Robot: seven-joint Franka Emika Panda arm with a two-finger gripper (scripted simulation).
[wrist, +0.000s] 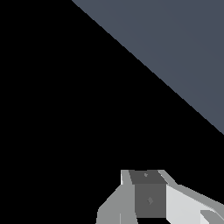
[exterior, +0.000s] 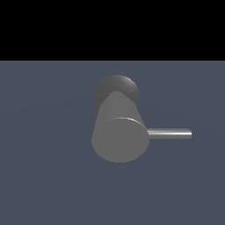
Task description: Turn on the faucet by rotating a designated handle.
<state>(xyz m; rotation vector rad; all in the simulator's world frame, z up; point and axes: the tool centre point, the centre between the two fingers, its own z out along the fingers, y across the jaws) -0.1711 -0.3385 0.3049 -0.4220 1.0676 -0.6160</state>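
Note:
The faucet (exterior: 119, 132) is a thick matte grey tapered cylinder whose flat round end faces the exterior view. Behind it sits its darker speckled round base (exterior: 116, 88). The handle (exterior: 169, 133), a thin shiny rod, sticks out level toward the exterior view's right. My gripper (wrist: 148, 192) shows only in the wrist view, as white and grey finger parts at the picture's edge. Nothing lies between them, and the gap is cut off by the frame. Neither the faucet nor the handle appears in the wrist view.
A flat blue-grey floor (exterior: 44, 176) surrounds the faucet, with black background beyond its far edge. The wrist view holds a corner of the same floor (wrist: 175, 43) and blackness.

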